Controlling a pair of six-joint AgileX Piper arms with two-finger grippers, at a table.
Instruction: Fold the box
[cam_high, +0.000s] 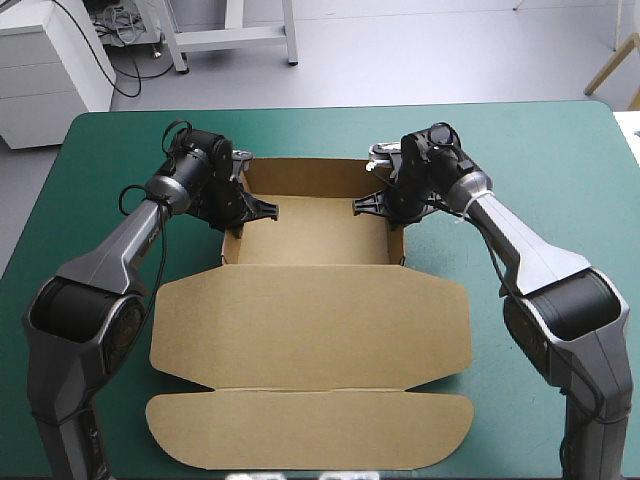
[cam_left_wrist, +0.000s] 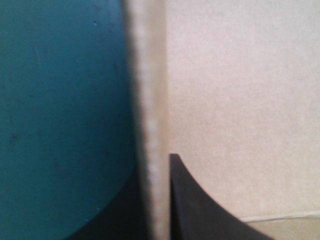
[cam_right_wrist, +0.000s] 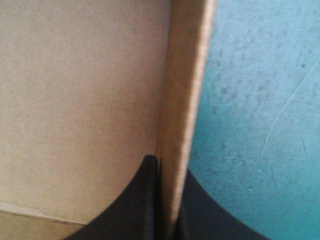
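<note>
The lid of the brown box (cam_high: 310, 330) is laid flat on the teal-green surface (cam_high: 540, 150); its left wall is clamped by the left gripper (cam_high: 243, 208), its right wall by the right gripper (cam_high: 378, 205), both nearly closed

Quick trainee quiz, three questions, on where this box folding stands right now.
1. True or false: the left gripper is shut on the box.
2. Multiple choice: the box's lid is A) standing upright, B) lying flat on the teal-green cover, C) folded over the tray.
3. Fill in the blank: the right gripper has one finger inside the box's side wall and one ___ it.
Key: 1 true; 2 B; 3 outside.
</note>
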